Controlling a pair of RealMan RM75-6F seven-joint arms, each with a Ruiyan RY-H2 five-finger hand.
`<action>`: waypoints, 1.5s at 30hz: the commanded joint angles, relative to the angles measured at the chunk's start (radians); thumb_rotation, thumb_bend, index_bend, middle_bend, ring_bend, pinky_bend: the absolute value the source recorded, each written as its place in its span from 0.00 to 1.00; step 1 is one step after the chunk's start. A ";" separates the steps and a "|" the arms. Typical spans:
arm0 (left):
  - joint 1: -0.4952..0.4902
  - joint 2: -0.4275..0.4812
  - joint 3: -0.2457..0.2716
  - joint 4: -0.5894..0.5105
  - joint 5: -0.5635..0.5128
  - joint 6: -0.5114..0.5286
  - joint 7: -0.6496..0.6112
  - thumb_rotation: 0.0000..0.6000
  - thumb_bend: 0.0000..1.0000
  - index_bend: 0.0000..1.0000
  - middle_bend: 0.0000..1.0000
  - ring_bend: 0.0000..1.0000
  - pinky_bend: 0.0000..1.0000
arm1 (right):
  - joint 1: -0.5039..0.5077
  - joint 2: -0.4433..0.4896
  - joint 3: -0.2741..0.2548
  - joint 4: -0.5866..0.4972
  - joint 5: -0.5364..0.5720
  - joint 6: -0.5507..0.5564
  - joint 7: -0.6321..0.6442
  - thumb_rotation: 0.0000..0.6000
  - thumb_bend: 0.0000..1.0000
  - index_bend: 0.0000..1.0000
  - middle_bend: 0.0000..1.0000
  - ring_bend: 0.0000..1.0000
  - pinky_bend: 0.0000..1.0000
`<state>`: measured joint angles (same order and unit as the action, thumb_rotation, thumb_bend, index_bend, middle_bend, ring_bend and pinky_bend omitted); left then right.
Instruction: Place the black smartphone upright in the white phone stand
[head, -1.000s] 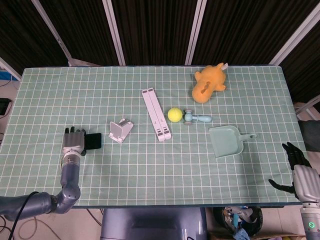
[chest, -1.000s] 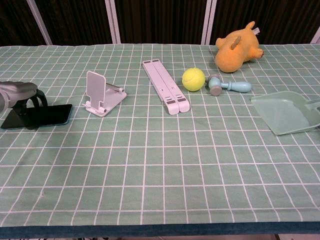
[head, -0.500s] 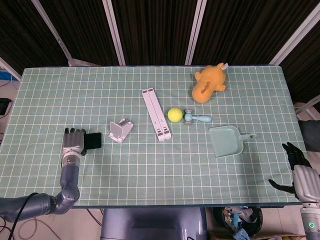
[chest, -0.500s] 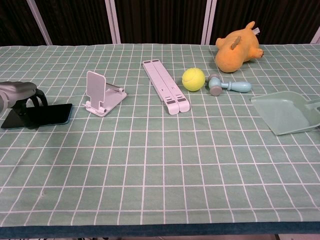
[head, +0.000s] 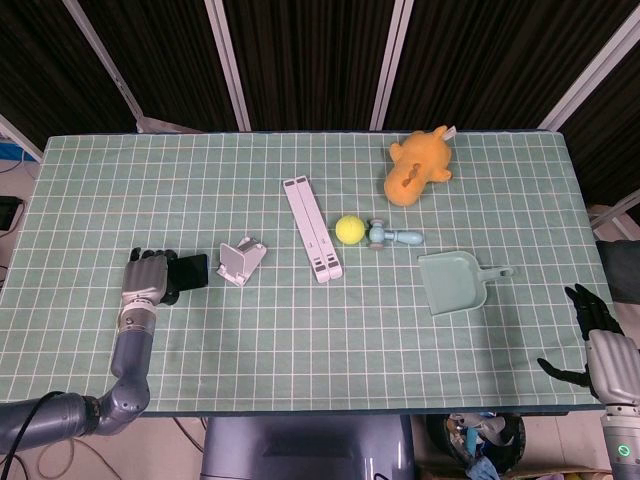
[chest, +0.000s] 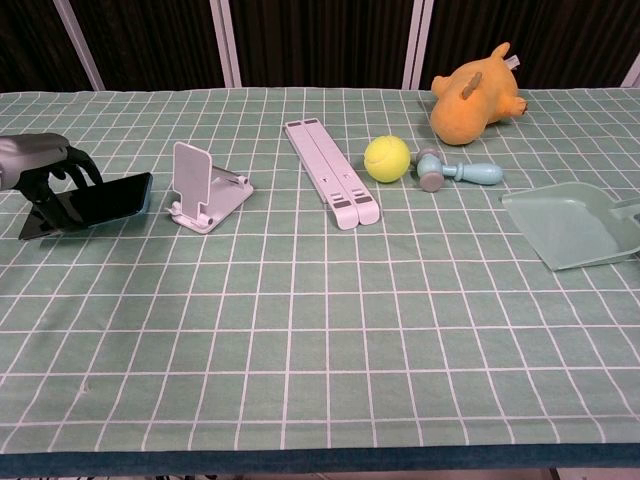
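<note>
Smartphone (chest: 95, 200) tilts up, gripped under left hand's (head: 146, 278) fingers (chest: 60, 170).

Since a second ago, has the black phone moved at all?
Yes. The left hand has lifted the black smartphone off the cloth and carried it closer to the white phone stand.

left robot hand (chest: 45, 170) grips black smartphone (chest: 95, 200) | tilted | beside white phone stand (chest: 205, 188)

left hand (head: 146, 279) gripping, right hand (head: 600, 345) idle (fingers spread)
</note>
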<state>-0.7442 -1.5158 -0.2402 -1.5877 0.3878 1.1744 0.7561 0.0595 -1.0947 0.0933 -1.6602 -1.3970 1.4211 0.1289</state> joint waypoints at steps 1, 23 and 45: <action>0.026 0.037 -0.016 -0.063 0.036 0.030 -0.051 1.00 0.41 0.51 0.55 0.13 0.04 | 0.000 0.000 0.000 0.001 -0.001 0.000 0.001 1.00 0.10 0.00 0.00 0.00 0.20; 0.144 -0.008 -0.176 -0.304 0.254 0.235 -0.481 1.00 0.41 0.49 0.55 0.14 0.06 | 0.000 0.001 -0.001 -0.001 -0.005 0.000 0.016 1.00 0.10 0.00 0.00 0.00 0.20; 0.191 -0.323 -0.257 -0.231 0.298 0.396 -0.671 1.00 0.40 0.48 0.55 0.14 0.06 | 0.000 0.006 -0.003 -0.006 -0.006 -0.007 0.037 1.00 0.10 0.00 0.00 0.00 0.20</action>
<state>-0.5543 -1.8377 -0.4952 -1.8200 0.6844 1.5693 0.0861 0.0599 -1.0891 0.0901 -1.6664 -1.4035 1.4142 0.1654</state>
